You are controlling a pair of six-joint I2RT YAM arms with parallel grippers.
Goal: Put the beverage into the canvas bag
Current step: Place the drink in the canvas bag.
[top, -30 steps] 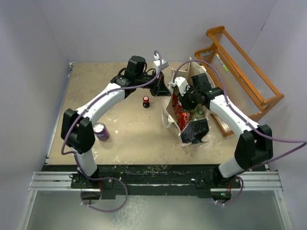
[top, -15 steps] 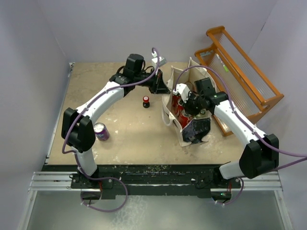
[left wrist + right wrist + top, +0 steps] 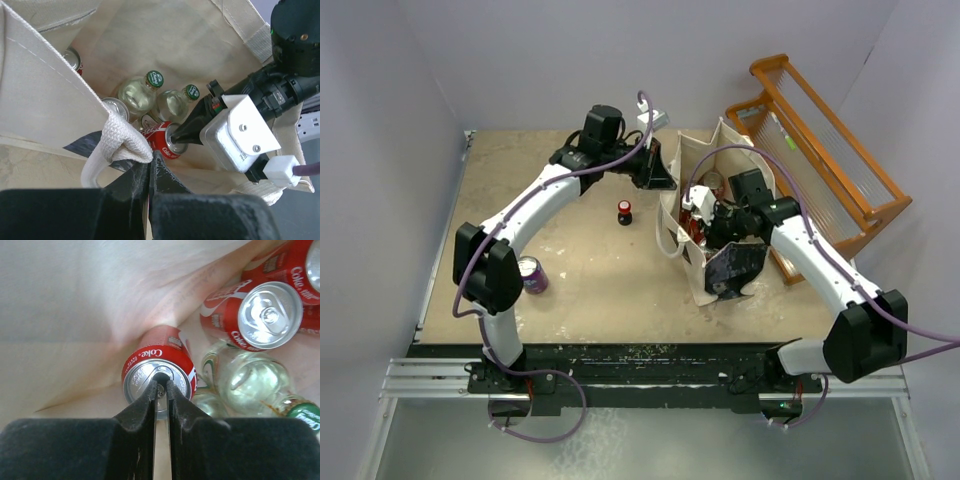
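Right wrist: right gripper (image 3: 161, 386) down on a Coke can (image 3: 150, 354) inside the bag (image 3: 65, 315).
In the last second the right arm has shifted sideways inside the bag and its jaws have come together, tips on the can's tab, so this can looks delivered. The left gripper (image 3: 150, 169) clamps the bag's rim. A purple can (image 3: 530, 273) and a bottle (image 3: 624, 211) wait left of the bag.

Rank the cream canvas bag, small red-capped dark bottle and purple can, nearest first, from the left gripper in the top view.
1. Cream canvas bag: pinched by the left gripper.
2. Small red-capped dark bottle: on the table close by.
3. Purple can: table's near-left, farthest.
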